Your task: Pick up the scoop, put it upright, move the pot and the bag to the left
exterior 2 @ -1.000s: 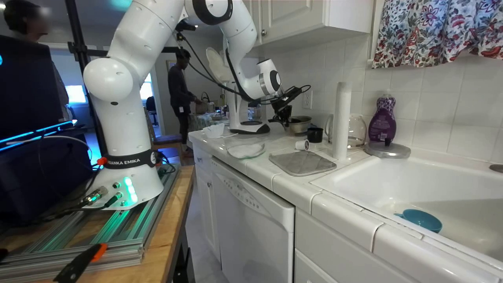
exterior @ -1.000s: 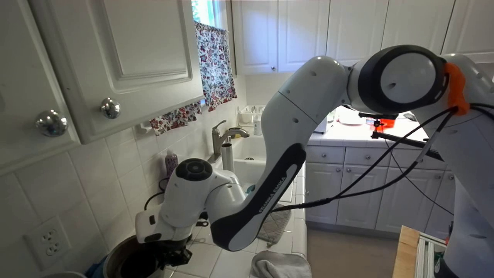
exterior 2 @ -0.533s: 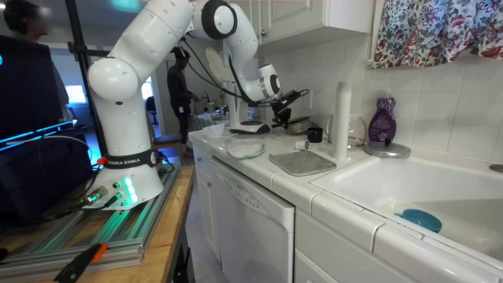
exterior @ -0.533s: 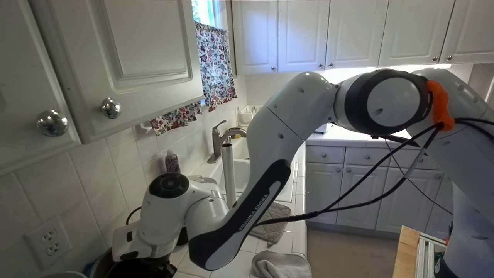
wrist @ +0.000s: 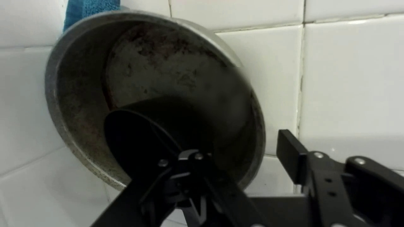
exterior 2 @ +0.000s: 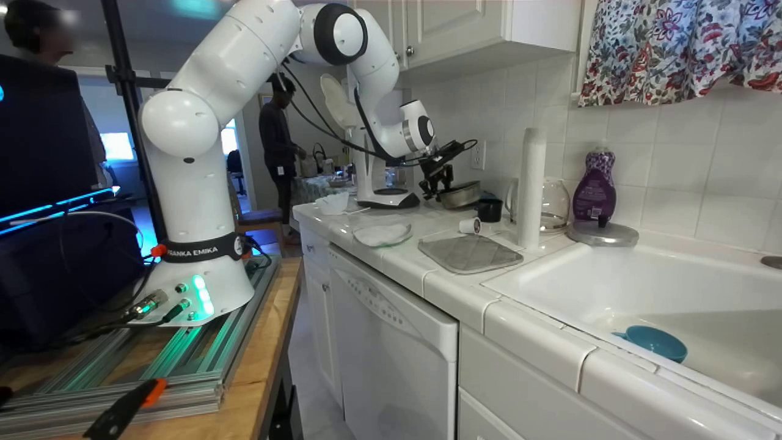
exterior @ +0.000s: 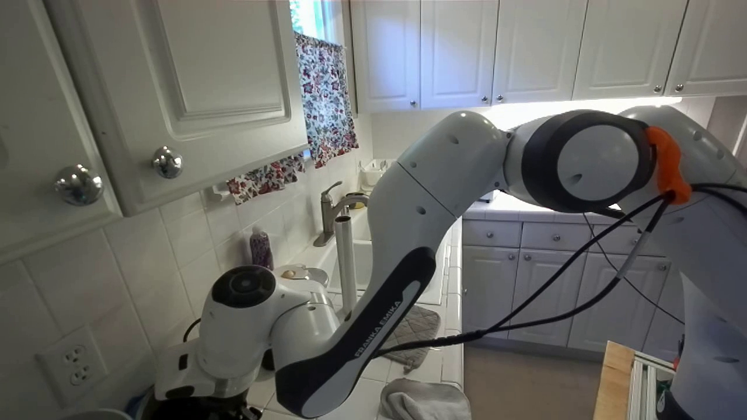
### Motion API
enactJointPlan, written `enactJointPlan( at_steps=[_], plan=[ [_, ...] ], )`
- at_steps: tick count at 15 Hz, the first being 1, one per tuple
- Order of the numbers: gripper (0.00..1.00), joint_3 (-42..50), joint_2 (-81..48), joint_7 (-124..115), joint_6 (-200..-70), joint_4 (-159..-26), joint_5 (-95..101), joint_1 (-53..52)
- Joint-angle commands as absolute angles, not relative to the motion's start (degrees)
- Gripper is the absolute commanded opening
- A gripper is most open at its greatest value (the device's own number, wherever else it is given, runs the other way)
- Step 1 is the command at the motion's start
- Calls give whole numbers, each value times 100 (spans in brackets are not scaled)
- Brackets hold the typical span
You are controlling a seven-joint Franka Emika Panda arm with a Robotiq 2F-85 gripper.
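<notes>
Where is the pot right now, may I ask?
In the wrist view, the pot is left of centre, with the blue cloth at its upper left.

In an exterior view, a floral curtain (exterior 2: 678,49) occupies the upper right of the frame; a purple bottle (exterior 2: 594,194) stands upright below it. A blue cup (exterior 2: 656,343) lies in the sink (exterior 2: 684,275), lower right. In an exterior view, a grey towel (exterior: 426,401) lies at bottom center.

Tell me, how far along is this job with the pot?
Perhaps done: what looks like the scoop stands upright beside the pot, though another dark cup-like thing shows inside it.
In hand: the pot, tilted, its edge between the open jaws of the gripper.
Left: likely setting the pot level, then the bag, which I can't make out.
</notes>
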State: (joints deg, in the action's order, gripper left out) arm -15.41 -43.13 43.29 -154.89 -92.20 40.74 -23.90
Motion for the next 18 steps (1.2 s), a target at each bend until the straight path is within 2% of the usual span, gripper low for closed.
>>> enactJointPlan(
  at_steps=[1,3,7,13,18],
  plan=[
    [88,-1381,-3555,3663,-15480,-10159,4077,-2459],
    [100,-1336,-3168,3250,-15544,-10719,4151,-2446],
    [100,-1022,-2259,1930,-15720,-11931,4599,-2562],
    [100,644,-610,-538,-16035,-13498,5516,-3746],
    [100,726,559,-2479,-15299,-14914,6040,-3740]
  ],
)
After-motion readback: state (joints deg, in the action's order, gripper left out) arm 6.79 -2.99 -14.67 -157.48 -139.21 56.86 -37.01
